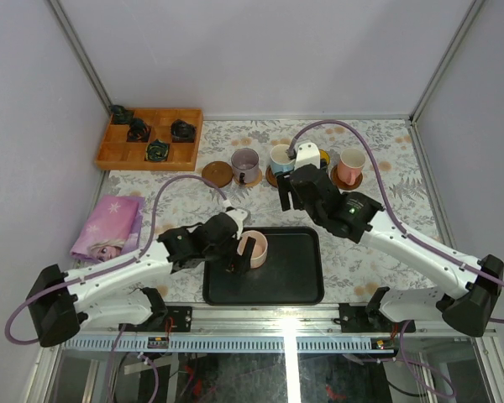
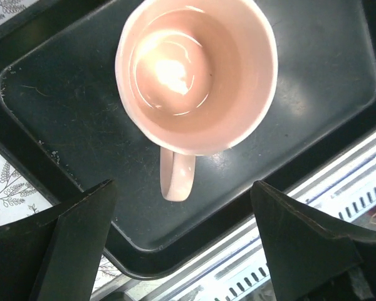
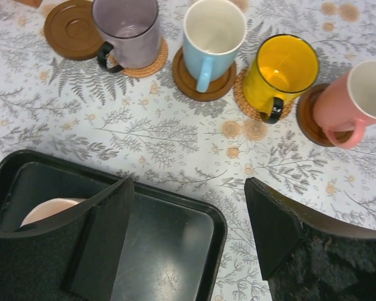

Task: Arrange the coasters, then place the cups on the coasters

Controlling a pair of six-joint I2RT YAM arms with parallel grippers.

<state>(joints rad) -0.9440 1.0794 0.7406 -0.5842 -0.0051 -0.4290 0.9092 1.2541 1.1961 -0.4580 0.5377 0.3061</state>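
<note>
A peach-pink cup (image 2: 197,69) stands upright on the black tray (image 2: 62,119), its handle (image 2: 175,179) pointing at my left gripper (image 2: 183,213). That gripper is open just above it, one finger on each side of the handle, touching nothing. My right gripper (image 3: 189,185) is open and empty over the tray's far right corner (image 3: 216,226). Beyond it stand a bare dark coaster (image 3: 72,28), a mauve cup (image 3: 126,28) on a tan woven coaster (image 3: 149,63), a light blue cup (image 3: 213,31), a yellow cup (image 3: 282,69) and a salmon-pink cup (image 3: 354,94), each on a coaster.
A wooden compartment box (image 1: 149,138) holding small black objects sits at the back left. A pink-purple cloth (image 1: 107,227) lies at the left edge. Walls close in the table on three sides. The right arm (image 1: 378,227) reaches across from the right.
</note>
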